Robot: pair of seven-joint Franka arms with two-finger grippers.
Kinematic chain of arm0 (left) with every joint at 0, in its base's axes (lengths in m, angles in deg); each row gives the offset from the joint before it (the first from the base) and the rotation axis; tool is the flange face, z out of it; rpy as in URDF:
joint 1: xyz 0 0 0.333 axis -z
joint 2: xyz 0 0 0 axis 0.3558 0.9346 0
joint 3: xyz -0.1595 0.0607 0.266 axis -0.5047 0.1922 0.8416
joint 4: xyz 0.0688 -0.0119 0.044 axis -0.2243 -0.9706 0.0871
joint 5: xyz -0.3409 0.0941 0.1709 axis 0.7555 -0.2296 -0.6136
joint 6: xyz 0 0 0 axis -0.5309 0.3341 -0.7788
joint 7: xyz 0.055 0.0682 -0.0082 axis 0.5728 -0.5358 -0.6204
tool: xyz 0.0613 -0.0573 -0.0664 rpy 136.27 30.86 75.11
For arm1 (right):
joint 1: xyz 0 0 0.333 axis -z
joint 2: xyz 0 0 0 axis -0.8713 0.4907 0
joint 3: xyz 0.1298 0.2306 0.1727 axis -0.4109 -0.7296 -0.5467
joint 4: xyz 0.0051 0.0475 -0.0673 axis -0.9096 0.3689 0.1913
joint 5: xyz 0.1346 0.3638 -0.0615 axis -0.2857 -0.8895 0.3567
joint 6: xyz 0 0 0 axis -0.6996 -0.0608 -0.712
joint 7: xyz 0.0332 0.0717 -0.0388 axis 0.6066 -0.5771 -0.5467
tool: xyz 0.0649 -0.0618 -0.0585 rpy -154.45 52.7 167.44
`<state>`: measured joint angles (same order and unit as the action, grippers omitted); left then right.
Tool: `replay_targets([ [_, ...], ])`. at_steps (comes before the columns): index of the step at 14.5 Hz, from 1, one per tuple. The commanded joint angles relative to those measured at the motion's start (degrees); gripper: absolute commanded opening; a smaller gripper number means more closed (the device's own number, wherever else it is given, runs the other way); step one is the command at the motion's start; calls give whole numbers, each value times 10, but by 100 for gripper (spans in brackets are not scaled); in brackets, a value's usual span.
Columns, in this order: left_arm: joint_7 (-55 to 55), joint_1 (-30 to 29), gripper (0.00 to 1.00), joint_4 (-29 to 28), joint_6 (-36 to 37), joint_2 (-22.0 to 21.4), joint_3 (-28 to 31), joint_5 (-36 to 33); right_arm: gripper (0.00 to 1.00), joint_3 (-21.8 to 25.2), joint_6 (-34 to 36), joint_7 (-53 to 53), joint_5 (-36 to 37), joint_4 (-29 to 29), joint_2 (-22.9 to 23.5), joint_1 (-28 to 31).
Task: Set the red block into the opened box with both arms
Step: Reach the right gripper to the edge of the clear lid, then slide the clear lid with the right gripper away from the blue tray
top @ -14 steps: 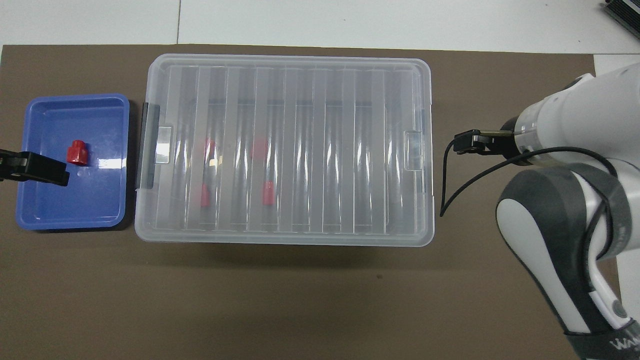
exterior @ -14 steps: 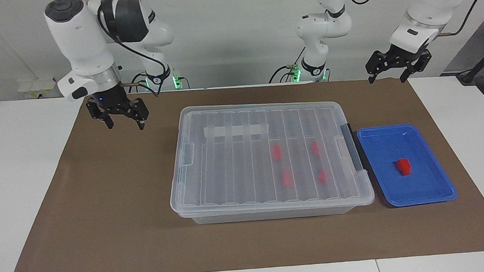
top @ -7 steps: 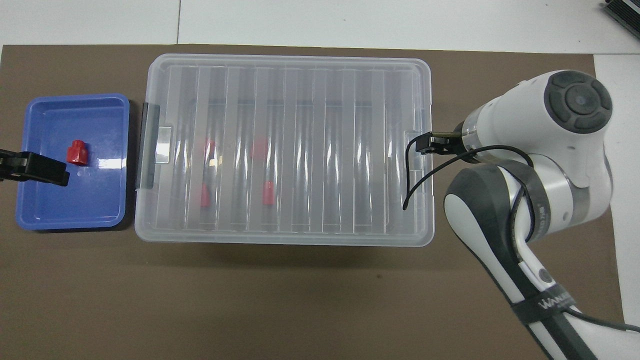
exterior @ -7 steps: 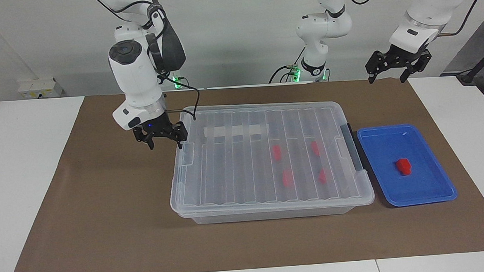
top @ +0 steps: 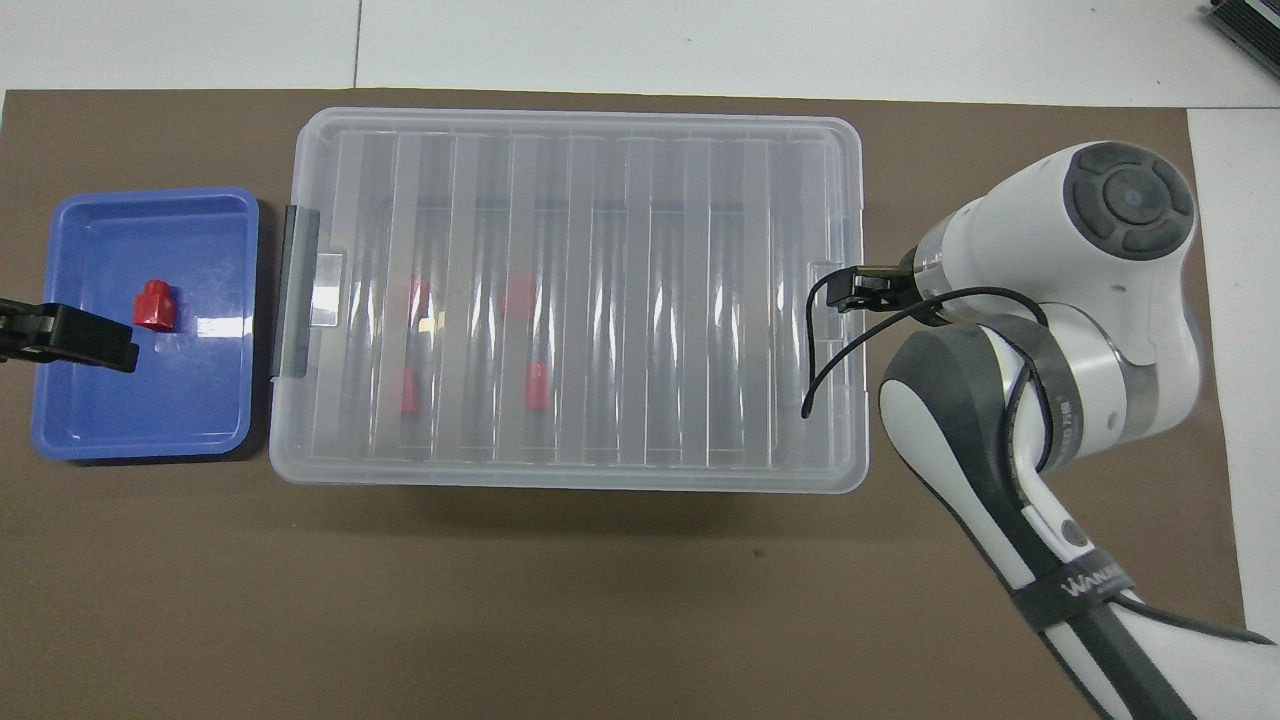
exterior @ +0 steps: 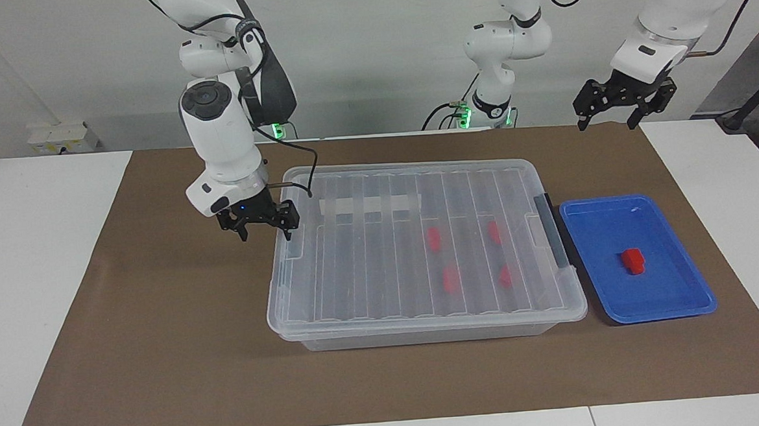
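Covering most of a white table, a flat sheet of brown paper carries everything in the facing view, with a plain pale wall and a white socket strip at the robots' end. At the middle of the paper sits the large clear plastic box, its ribbed clear lid closed on it, four small red blocks showing through. Just beside the box, toward the left arm's end of the table, a shallow blue plastic tray holds the small bright red block, which lies free. The right gripper hangs low at the box's end toward the right arm's side, fingers spread apart, empty, one finger by the lid's edge tab; whether it touches is unclear. The left gripper waits high over the paper, also spread wide and empty. From overhead, the brown paper fills the frame, with white table along the top. The box sits centred, the tray beside it, the red block inside the tray. The left gripper's black tip covers the tray's edge, while the right gripper sits at the box's lid tab.
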<state>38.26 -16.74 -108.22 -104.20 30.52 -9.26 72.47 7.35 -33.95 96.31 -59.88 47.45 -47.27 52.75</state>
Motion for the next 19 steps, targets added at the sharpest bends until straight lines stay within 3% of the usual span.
replay_targets([
  [1, 3, -2, 100, -18, -8, -14, 1, 7, 98, -2, 5, -22, 8, 11, -6, 11],
  [14, -9, -1, 100, -15, 2, -16, 1, 7, 98, -1, 13, -312, 39, 10, -5, 102],
  [15, -35, -2, 100, -21, -12, -17, 1, 6, 98, -1, 14, -336, 39, 9, -4, 110],
  [17, -45, -28, 100, -90, -117, -39, 1, 6, 97, -1, 14, -388, 39, 9, -4, 123],
  [19, -21, -51, 100, -116, -146, -28, 1, 6, 97, -1, 15, -442, 40, 8, -4, 138],
])
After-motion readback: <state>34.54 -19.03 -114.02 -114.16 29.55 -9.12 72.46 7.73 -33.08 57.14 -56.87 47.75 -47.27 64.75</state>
